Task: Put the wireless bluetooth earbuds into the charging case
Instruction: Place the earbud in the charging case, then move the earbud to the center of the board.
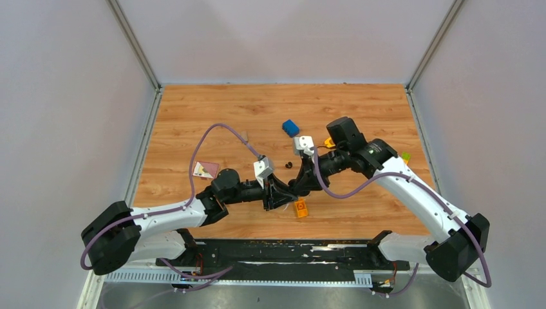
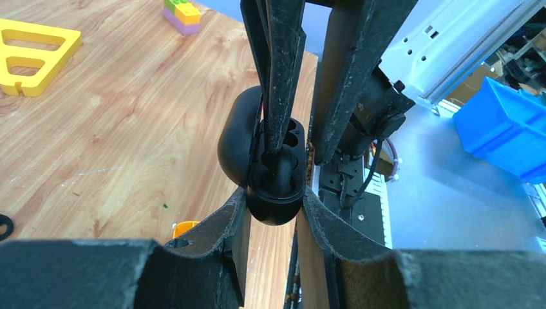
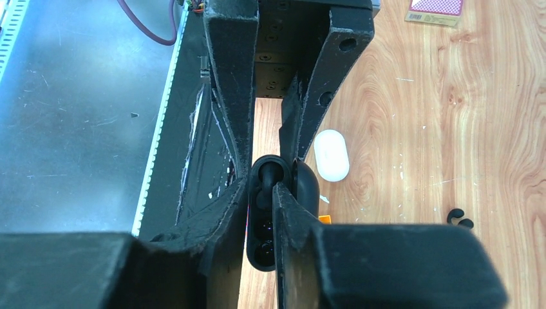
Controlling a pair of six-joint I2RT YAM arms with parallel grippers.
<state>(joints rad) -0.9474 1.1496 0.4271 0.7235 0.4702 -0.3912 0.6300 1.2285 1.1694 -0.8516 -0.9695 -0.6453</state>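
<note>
Where both arms meet above the near middle of the wood-grain counter, a black charging case is held between the claws. Its hinged lid is swung open and two wells are exposed. The left claw is closed on the case, one finger on each side of its rounded end. The right claw has its fingers drawn close together at the case, one tip over the wells and the other outside the shell; whether they pinch anything cannot be determined. A rounded black piece sits in one well under that tip and cannot be confirmed as an earbud. Near the claws, an orange block and a white oval pebble-shaped item lie on the counter. A small black curled piece lies further off.
</note>
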